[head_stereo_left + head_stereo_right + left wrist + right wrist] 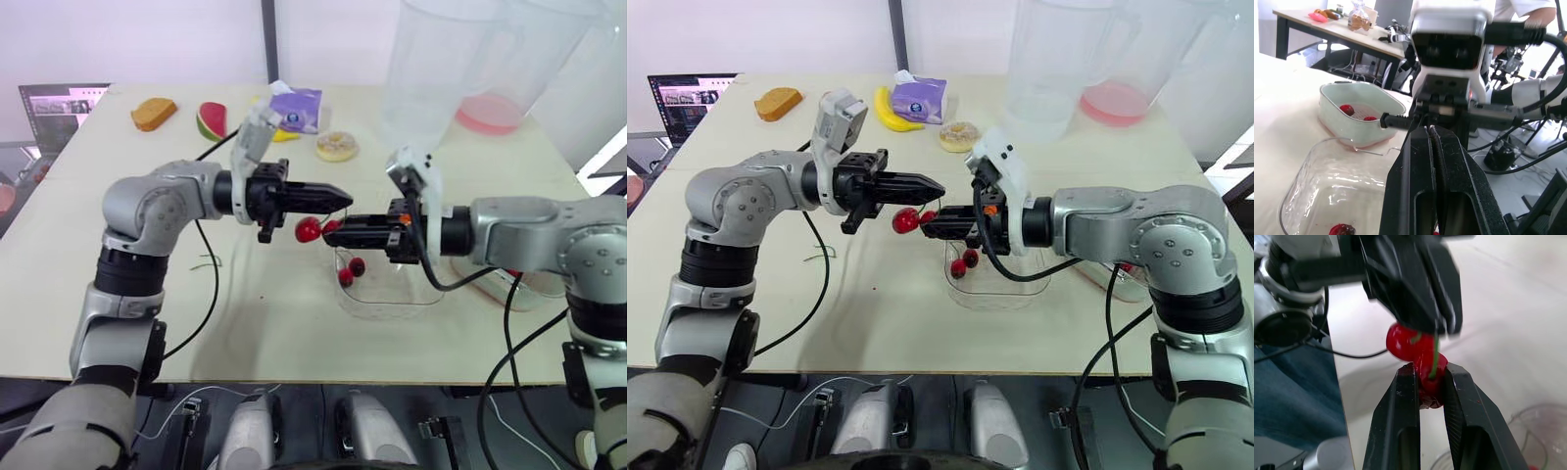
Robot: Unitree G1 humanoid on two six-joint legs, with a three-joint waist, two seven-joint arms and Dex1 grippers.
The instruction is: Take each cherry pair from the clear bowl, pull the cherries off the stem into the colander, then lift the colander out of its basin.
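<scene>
The stem (1436, 352) is clenched in the left gripper's (939, 186) jaws, and one cherry (1429, 379) in the right gripper's (927, 223). Next, a pull apart is likely called for.

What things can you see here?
Cherry pair: one, red, held between both grippers.
Clear bowl: one, see-through, table middle.
Cherries: two, red, in the clear bowl.
Colander: one, pale green, beside the bowl, two cherries inside.
Basin: one, pink, under the colander.
Bread slice: one, brown, far left.
Watermelon slice: one, red-green, beside the bread.
Banana: one, yellow, far middle.
Tissue pack: one, purple, by the banana.
Doughnut: one, pale, near the tissue pack.
Pitchers: two, clear, far right.
Laptop: one, dark, past the left edge.
Left gripper: black fingers shut on the cherry pair.
Right gripper: black fingers shut on the cherry pair.
</scene>
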